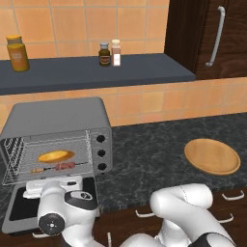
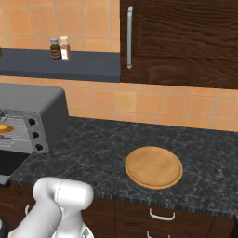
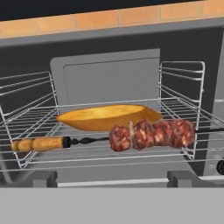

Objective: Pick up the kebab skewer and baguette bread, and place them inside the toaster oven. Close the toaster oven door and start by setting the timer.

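Observation:
The grey toaster oven (image 1: pixel 58 116) (image 2: pixel 32 104) stands at the left of the counter. Its door (image 1: pixel 19 208) is dropped flat in front. On the wire rack inside lies the golden baguette bread (image 1: pixel 55 156) (image 3: pixel 105 117). The kebab skewer (image 1: pixel 60 167) (image 3: pixel 148 134) lies just in front of the bread, wooden handle to the left. My gripper (image 1: pixel 52 184) (image 3: pixel 111 179) hovers over the lowered door and faces the oven mouth. It is open, fingertips (image 3: pixel 40 178) wide apart with nothing between them. Three black knobs (image 1: pixel 101 153) sit on the oven's right panel.
A round wooden plate (image 1: pixel 212 156) (image 2: pixel 153 167) lies on the dark counter to the right. A shelf above carries a yellow jar (image 1: pixel 17 53) and two small bottles (image 1: pixel 110 53). A dark cabinet (image 1: pixel 217 36) stands at the upper right.

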### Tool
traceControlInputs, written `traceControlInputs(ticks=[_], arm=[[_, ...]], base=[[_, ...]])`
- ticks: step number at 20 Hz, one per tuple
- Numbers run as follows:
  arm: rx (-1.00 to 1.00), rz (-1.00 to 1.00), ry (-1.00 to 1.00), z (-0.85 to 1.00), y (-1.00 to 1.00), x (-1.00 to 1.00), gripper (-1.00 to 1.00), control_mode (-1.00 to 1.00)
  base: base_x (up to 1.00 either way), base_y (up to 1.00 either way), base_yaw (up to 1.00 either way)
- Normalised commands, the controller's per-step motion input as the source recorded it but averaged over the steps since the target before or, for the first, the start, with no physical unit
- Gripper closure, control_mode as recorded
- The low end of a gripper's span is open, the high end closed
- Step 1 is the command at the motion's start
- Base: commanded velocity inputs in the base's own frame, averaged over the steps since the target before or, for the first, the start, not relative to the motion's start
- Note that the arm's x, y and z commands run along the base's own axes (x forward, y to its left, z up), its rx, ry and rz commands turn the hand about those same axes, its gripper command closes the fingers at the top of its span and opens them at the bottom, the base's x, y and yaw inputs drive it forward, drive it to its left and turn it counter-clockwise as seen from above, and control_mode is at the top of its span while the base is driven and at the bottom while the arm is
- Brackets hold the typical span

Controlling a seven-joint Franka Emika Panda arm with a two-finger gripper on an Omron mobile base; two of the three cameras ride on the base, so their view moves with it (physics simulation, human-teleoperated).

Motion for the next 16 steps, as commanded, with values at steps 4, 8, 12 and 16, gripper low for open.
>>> traceControlInputs(ticks=[4, 8, 12, 16], arm=[[0.0, 0.0, 0.0, 0.0, 0.05, 0.22, -1.0, -1.0], [0.0, 0.0, 0.0, 0.0, 0.01, 0.27, -1.0, -1.0], [0.0, 0.0, 0.0, 0.0, 0.0, 0.25, -1.0, -1.0], [0.0, 0.0, 0.0, 0.0, 0.0, 0.25, -1.0, -1.0]], base=[[0.0, 0.0, 0.0], [0.0, 0.0, 0.0], [0.0, 0.0, 0.0], [0.0, 0.0, 0.0]])
